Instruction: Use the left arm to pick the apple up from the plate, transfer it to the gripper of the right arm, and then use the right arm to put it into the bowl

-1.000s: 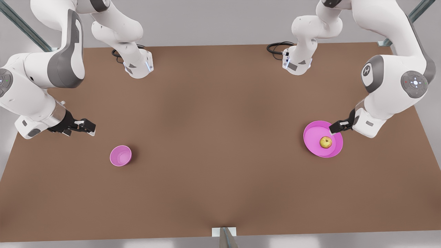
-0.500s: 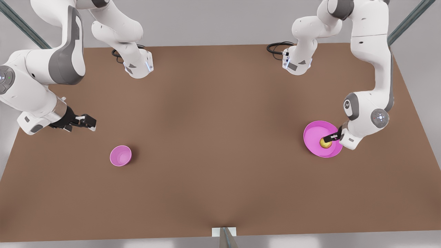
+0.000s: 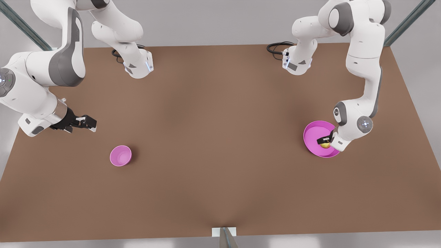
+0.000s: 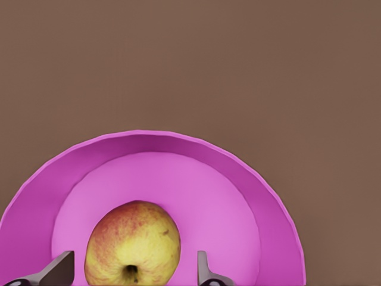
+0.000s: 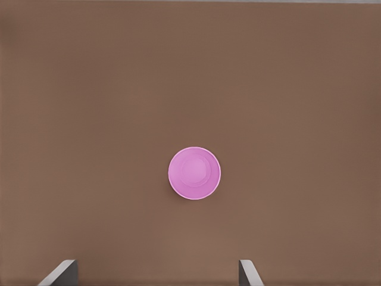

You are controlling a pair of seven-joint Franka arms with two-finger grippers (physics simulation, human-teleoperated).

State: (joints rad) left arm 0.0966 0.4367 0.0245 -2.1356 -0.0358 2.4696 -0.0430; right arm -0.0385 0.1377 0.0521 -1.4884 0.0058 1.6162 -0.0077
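The yellow-red apple (image 3: 325,145) (image 4: 133,249) lies on the magenta plate (image 3: 311,137) (image 4: 250,185) at the front view's right. My left gripper (image 3: 325,141) (image 4: 132,266) is low over the plate and open, one finger on each side of the apple. The arm's wrist hides part of the apple in the front view. The small pink bowl (image 3: 120,155) (image 5: 194,173) stands at the front view's left. My right gripper (image 3: 90,124) (image 5: 156,271) hovers open and empty behind and to the left of the bowl.
The brown table (image 3: 220,137) carries both arm bases at its far edge, with black cables (image 3: 277,47) beside them. A wide stretch of bare tabletop separates bowl and plate. A small white bracket (image 3: 224,231) sits at the near edge.
The left arm has dropped from beside the plate's far rim down over the apple, its open fingers now straddling it. The right arm has shifted only slightly.
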